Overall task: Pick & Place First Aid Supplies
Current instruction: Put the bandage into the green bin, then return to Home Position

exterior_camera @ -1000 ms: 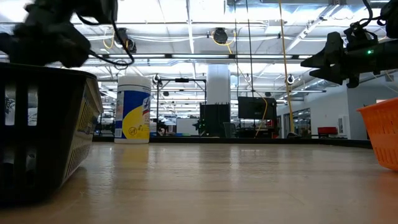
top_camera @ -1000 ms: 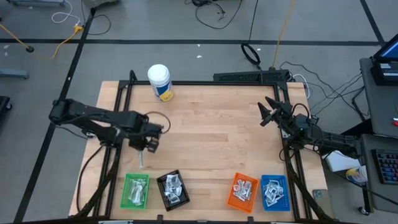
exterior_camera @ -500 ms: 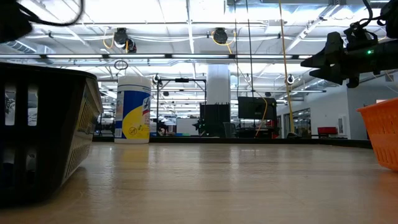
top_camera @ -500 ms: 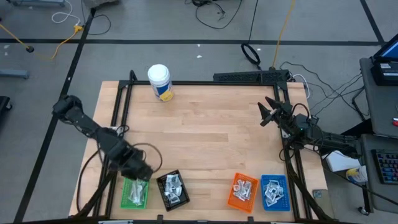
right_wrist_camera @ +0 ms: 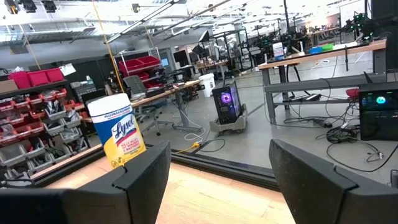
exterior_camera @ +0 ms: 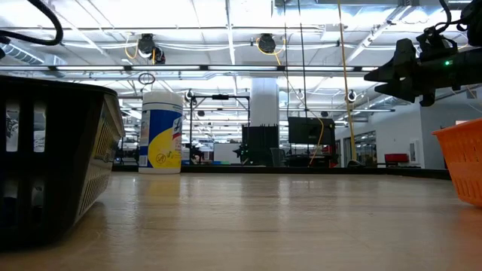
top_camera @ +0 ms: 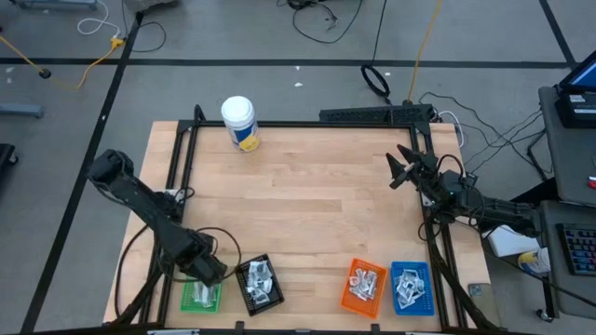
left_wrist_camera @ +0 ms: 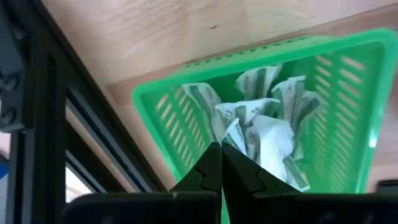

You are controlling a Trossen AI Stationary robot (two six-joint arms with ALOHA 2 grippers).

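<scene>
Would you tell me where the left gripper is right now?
In the high view the left gripper hangs shut over the green tray at the table's near-left edge, beside the black tray; its wrist view looks down on the packets inside.

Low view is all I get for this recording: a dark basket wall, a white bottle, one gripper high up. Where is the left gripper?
Observer: The left gripper hangs over the green slatted plastic tray at the table's front edge.
Operator: Open or shut?
Observer: Shut, fingertips together, nothing visible between them.
Operator: What is in that tray?
Observer: Crumpled pale grey-green wrapped strips.
</scene>
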